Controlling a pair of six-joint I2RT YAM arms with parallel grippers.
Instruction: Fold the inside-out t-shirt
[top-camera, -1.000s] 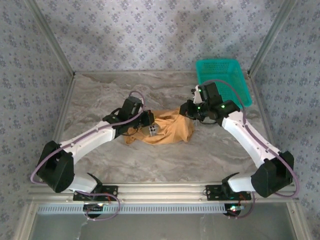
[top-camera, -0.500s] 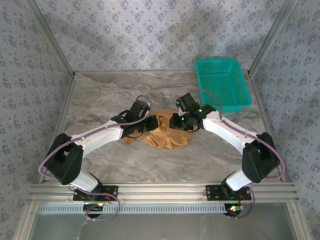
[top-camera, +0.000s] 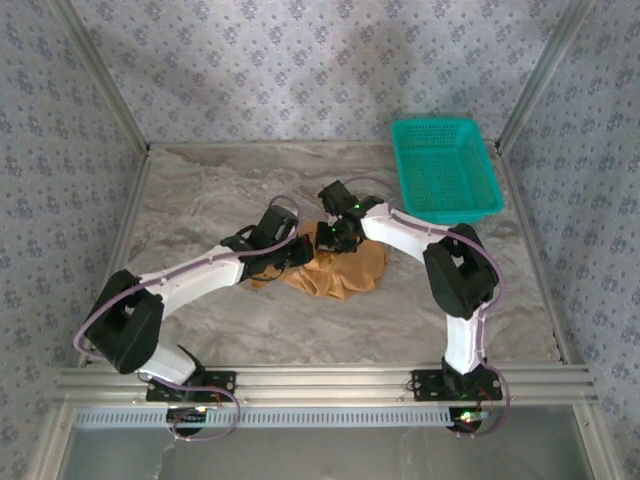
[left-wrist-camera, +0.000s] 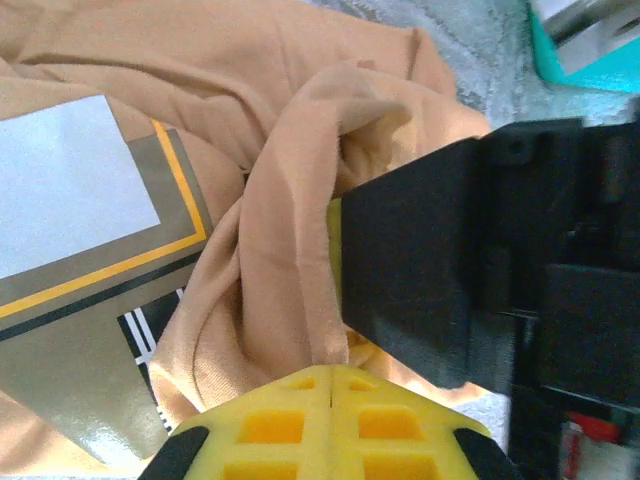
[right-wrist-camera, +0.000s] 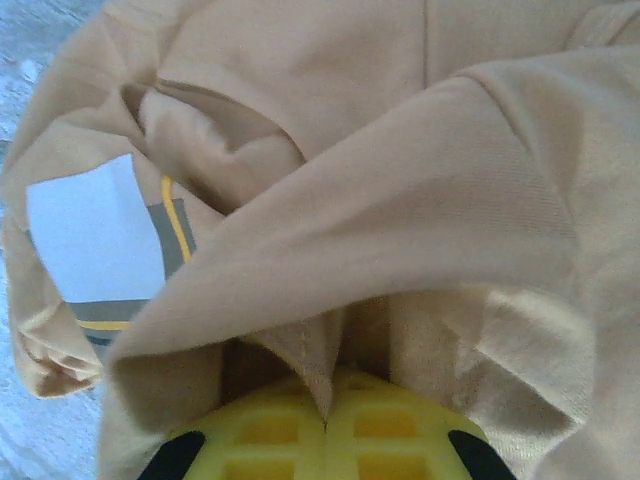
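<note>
The inside-out t-shirt (top-camera: 345, 272) lies crumpled in a tan-orange heap at the middle of the table. My left gripper (top-camera: 300, 250) is at its left edge, and my right gripper (top-camera: 325, 237) is just beside it at the heap's upper left. In the left wrist view the yellow fingertips (left-wrist-camera: 332, 368) are shut above a fold of the t-shirt (left-wrist-camera: 280, 270), with the right gripper's black body (left-wrist-camera: 450, 270) close alongside. In the right wrist view the fingertips (right-wrist-camera: 325, 425) are shut on a pinched ridge of the t-shirt (right-wrist-camera: 400, 230). A white label patch (right-wrist-camera: 85, 235) shows on the cloth.
A teal basket (top-camera: 443, 170) stands at the back right of the table, apart from the shirt. Metal frame rails run along the near edge (top-camera: 320, 380) and up both sides. Marbled tabletop (top-camera: 200, 190) lies open to the left and in front of the heap.
My right arm has swung left from near the basket to the shirt's upper left, and its jaws have shut on cloth. The left gripper has lowered slightly, still shut.
</note>
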